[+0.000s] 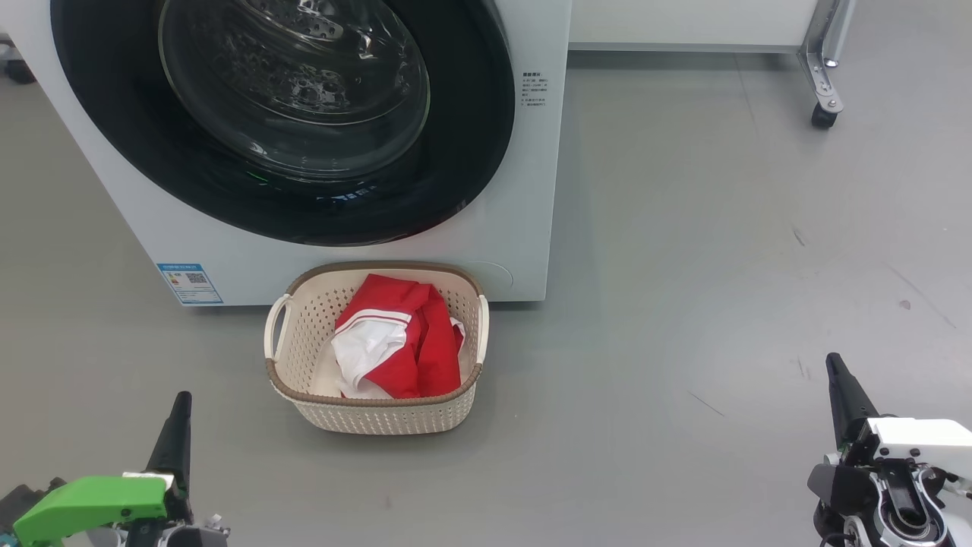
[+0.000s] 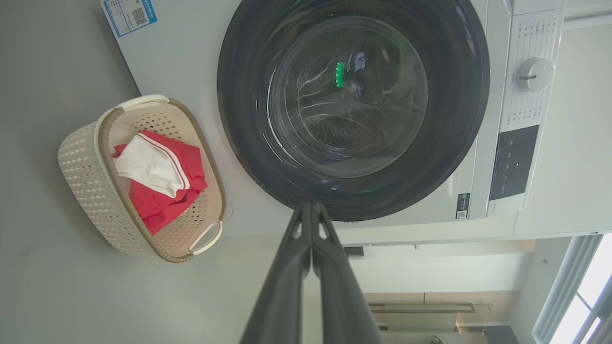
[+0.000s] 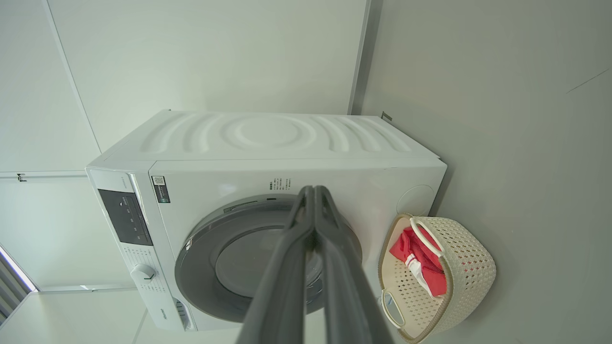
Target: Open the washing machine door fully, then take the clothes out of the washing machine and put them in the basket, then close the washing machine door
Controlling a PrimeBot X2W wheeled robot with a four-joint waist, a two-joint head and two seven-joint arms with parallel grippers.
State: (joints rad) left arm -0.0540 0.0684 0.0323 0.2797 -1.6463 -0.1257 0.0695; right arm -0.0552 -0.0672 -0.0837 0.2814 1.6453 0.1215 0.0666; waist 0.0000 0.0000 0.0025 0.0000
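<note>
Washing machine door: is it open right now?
No, the washing machine door sits shut, flat against the front of the white washing machine.

Clothes (image 1: 402, 338) in basket (image 1: 380, 414) before washing machine (image 1: 129, 190)

The shut washing machine door (image 1: 471, 152) bars your way into the washing machine (image 1: 528, 243). The basket (image 1: 380, 416) stands just before it, open-topped; the floor (image 1: 683, 304) on your right lies free up to a wheeled frame leg (image 1: 824, 91).

This looks like a plain test room set up for laundry: a big white washer (image 1: 509, 251) stands on a bare grey floor (image 1: 683, 266) by smooth white walls (image 3: 191, 57), with a wheeled metal leg (image 1: 822, 68) far right.
</note>
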